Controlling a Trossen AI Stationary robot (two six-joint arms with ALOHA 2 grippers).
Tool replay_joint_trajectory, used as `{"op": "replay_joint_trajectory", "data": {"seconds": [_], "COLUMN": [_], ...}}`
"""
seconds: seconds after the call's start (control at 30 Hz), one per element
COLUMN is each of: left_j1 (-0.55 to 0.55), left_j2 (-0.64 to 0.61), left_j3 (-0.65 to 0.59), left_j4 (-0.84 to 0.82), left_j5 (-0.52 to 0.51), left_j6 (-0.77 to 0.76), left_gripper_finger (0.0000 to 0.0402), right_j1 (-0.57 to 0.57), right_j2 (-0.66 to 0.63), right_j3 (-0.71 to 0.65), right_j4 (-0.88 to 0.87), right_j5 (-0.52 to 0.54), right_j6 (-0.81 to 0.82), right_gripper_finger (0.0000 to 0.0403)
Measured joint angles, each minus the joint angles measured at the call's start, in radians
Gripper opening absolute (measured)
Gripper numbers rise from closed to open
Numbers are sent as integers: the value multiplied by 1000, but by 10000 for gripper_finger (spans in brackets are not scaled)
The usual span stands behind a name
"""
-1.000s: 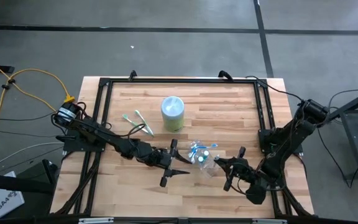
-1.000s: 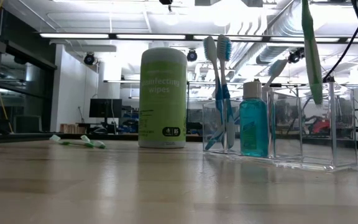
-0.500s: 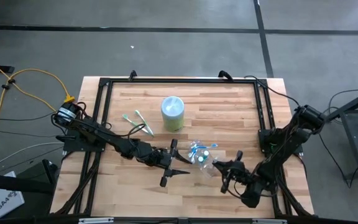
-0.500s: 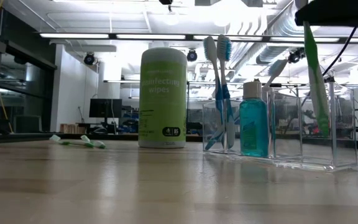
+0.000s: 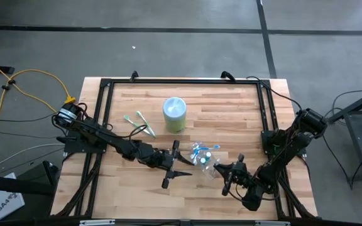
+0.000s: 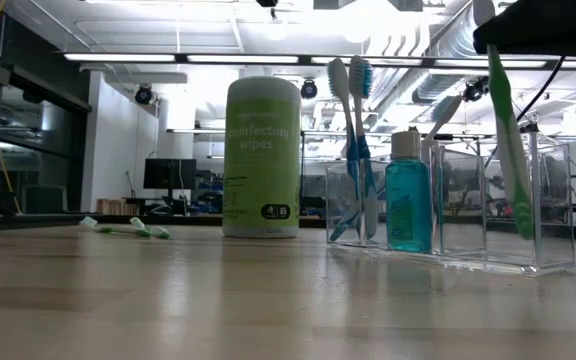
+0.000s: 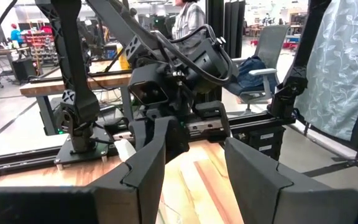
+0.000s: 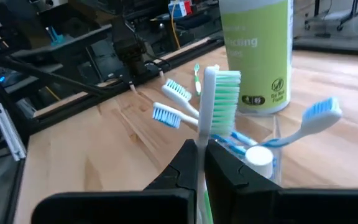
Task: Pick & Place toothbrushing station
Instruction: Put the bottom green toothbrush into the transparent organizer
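Since the earlier frame, the right gripper (image 5: 231,176) has come lower and a little closer to the clear container (image 6: 488,205), and the green-white toothbrush (image 6: 508,150) in it has gone down with it. In the low view the handle of this brush now reaches deep behind the clear wall of the end compartment, the one farthest from the wipes canister (image 6: 262,157), and the brush stands almost upright, leaning slightly. The bristle end is up, at the dark fingers, as the right wrist view shows (image 8: 219,102). The jaws of the right gripper are pressed together on the thin handle, so the pincer is fully closed around the brush, directly above the container.

Three blue-white toothbrushes (image 6: 353,140) stand in the compartment at the other end of the container, heads up, and a bottle of blue liquid (image 6: 408,200) with a white cap stands in a compartment between. The container sits on the wooden table (image 5: 225,113), near the front and right of centre.

The left gripper (image 5: 176,168) waits just beside the container on its left side, well above the table, with its fingers spread wide and nothing between them. Two more green-white toothbrushes (image 5: 138,124) lie flat on the table, left of the wipes canister and well apart from both grippers.
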Motion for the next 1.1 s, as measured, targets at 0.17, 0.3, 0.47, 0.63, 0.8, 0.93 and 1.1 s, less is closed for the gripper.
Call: {"op": "replay_joint_trajectory", "data": {"seconds": [0.17,0.3,0.47,0.63,0.8,0.93,1.1], "left_j1": [0,0,0,0,0,-4,-12], "left_j2": [0,0,0,0,0,0,0], "left_j3": [0,0,0,0,0,0,0], "left_j4": [0,0,0,0,0,0,2], "left_j5": [0,0,0,1,1,1,1], "left_j6": [0,0,0,0,0,0,0], "left_gripper_finger": [163,163,163,163,163,163,163], "right_j1": [-9,-18,-39,-55,-63,-71,-83], "right_j2": [0,0,0,-1,-1,-1,-1], "right_j3": [0,0,0,0,0,0,0], "right_j4": [-1,-10,-69,-82,-76,-77,-81], "right_j5": [-29,-17,-17,-78,-118,-135,-162], "right_j6": [36,22,93,153,162,161,160], "right_gripper_finger": [3,3,3,6,25,31,31]}}
